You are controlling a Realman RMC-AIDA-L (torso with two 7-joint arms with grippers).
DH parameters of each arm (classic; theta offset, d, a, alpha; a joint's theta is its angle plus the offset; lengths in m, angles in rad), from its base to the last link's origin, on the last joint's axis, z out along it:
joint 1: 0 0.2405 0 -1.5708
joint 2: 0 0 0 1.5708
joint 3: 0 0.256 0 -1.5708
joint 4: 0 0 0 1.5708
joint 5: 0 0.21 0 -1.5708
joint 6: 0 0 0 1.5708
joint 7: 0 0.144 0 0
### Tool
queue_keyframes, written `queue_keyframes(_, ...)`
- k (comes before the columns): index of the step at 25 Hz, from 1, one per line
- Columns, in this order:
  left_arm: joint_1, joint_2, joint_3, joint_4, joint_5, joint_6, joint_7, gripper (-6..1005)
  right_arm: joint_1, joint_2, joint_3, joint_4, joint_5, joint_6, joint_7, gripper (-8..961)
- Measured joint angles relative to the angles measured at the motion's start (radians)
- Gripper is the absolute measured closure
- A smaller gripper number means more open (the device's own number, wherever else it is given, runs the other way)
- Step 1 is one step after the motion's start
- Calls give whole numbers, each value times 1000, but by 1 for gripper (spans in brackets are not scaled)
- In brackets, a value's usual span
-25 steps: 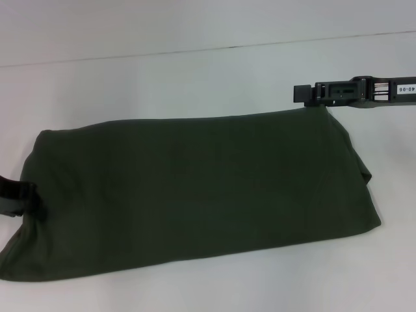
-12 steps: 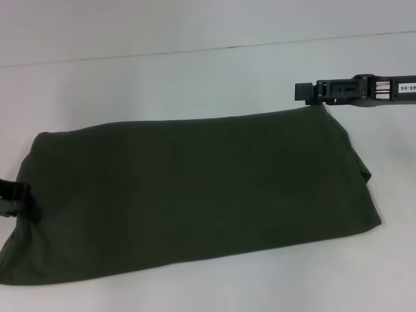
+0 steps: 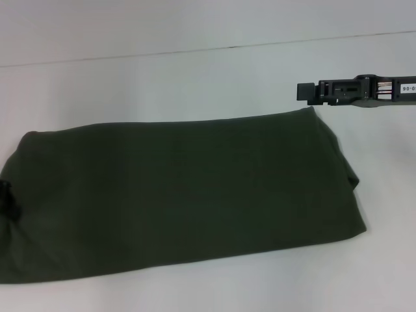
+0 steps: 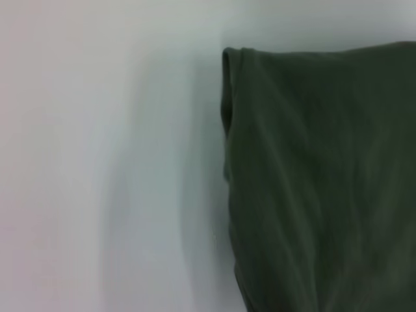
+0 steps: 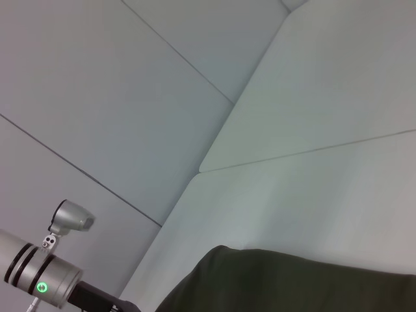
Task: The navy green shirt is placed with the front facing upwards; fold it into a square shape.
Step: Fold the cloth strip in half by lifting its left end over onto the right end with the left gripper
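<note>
Left end effector [image 3: 5, 201] cut off at edge

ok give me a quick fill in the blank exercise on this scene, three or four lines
1. The shirt lying on the table is dark ____ in colour.
2. The side of the shirt facing up is plain, with no ____ showing.
3. In the head view, the right hand hangs just above the shirt's far ____ corner.
4. The left hand sits at the shirt's ____ edge.

Missing words: green; print; right; left
</note>
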Motion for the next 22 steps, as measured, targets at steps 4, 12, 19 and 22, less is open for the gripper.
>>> queue_keyframes(4,5,2,-3,-26,33,0,-15,933,0,0,0,0,0,1,0,162)
queue_keyframes(12,9,1,-4,-84,102,23,-47,934,0,0,0,0,0,3,3,161)
queue_keyframes(19,18,-4,-11,-124,98,59,-47,934,0,0,0,0,0,6,3,161)
queue_keyframes(22,14,-1,-68,-132,52,118,3,933,-1,0,0,0,0,6,3,161)
